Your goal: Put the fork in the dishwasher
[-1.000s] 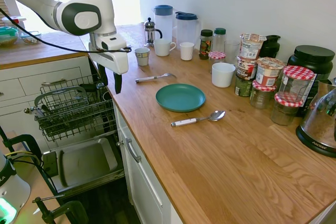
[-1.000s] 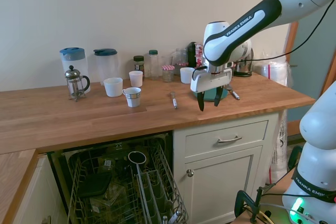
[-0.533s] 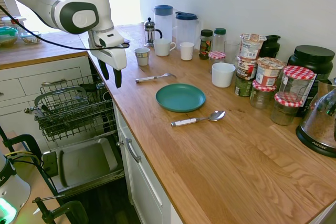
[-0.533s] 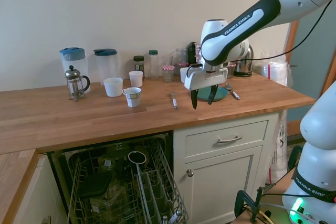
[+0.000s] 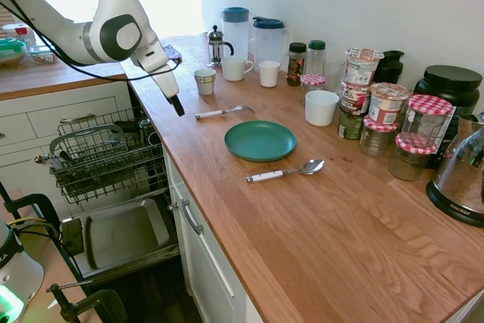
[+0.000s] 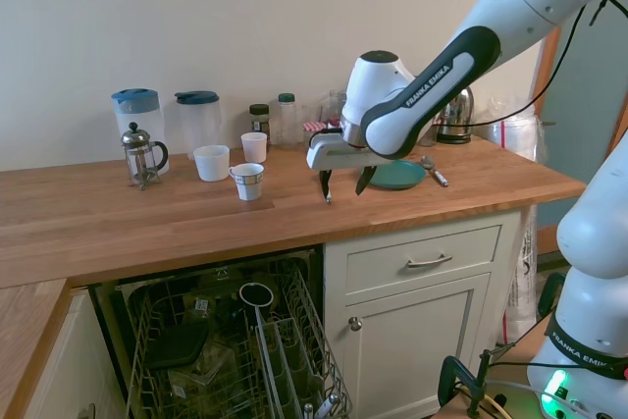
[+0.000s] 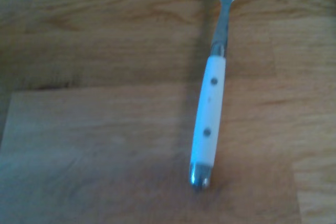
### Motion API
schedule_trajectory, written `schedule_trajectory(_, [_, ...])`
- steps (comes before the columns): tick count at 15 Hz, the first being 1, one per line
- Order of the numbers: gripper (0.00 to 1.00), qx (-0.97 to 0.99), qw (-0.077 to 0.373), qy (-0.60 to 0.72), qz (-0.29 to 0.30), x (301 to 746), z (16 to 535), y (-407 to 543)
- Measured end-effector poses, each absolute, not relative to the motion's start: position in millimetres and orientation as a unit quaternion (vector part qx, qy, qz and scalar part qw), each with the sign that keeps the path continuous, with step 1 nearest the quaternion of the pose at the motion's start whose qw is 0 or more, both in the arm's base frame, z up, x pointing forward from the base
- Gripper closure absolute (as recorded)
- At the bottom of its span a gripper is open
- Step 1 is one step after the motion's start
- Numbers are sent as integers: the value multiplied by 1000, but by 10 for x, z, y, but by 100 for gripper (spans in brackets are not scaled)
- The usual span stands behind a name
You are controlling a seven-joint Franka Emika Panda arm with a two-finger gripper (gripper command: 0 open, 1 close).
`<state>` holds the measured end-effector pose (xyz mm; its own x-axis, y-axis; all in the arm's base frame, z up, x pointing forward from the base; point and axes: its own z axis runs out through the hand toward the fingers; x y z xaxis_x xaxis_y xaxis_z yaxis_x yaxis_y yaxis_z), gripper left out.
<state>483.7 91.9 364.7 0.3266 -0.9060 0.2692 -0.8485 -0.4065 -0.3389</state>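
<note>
My gripper (image 6: 341,183) hangs wide open over the fork (image 5: 220,112), which lies flat on the counter (image 5: 318,217) centre-frame, handle toward the dishwasher (image 5: 106,158) rack at left, tines toward the wall.

- Bare worktop (image 5: 227,187) lies all round the fork (image 5: 220,112), so the handle end is free from the front edge
- Gripper (image 6: 341,182) hangs open high over the fork handle, nothing between them
- Plate (image 5: 259,140) sits near the fork on the side away from the dishwasher, spoon (image 5: 285,172) beyond it
- Small cup (image 5: 204,81), mug (image 5: 235,68) and press (image 5: 218,45) crowd the wall side behind the fork
- Dishwasher (image 5: 106,158) rack stands pulled out, its top open, door (image 5: 121,234) dropped flat below
</note>
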Motion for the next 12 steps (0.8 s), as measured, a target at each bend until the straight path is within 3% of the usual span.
schedule_trajectory(11, [0,-782,65,582,-214,5559,3232,882])
schedule_trajectory(12, [100,-782,62,583,-213,5578,3224,878])
